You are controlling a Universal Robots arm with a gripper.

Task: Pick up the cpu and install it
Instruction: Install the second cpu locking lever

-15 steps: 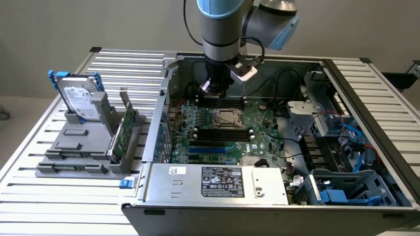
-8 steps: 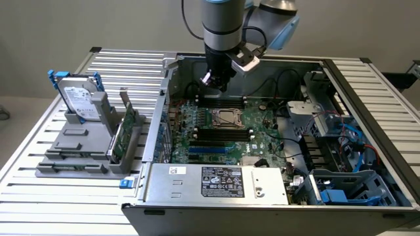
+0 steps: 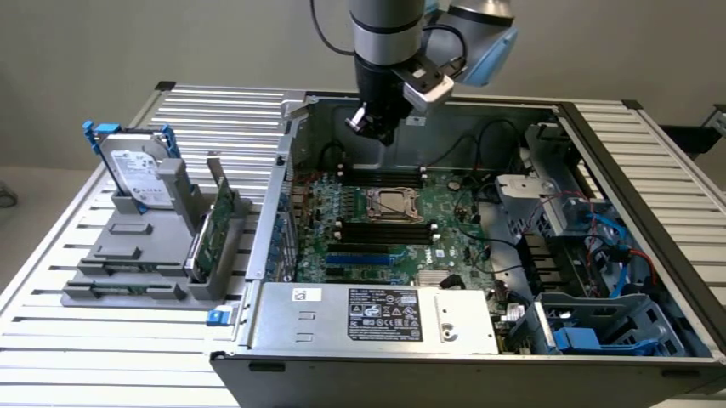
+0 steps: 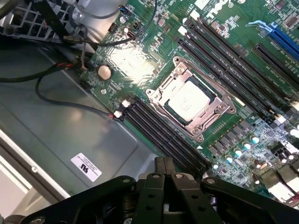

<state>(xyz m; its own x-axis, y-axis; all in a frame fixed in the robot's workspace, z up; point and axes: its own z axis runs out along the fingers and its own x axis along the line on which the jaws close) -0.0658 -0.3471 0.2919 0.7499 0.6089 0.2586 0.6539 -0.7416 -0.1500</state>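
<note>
I read this as the tail end of the install: the cpu already lies flat in its socket frame near the middle of the motherboard, silvery top up, and nothing is between my jaws. The gripper has its jaws pressed together and empty, seen in the wrist view as two black fingers touching. I can't quite tell whether the socket's metal frame is latched down over the chip or just resting around it; the glare makes that hard to judge. My guess is the chip's seating wants checking before anything else. The arm hangs nearly vertical over the open computer case, wrist pointed down, the gripper above the board toward the case's far wall, well clear of the socket.
</note>
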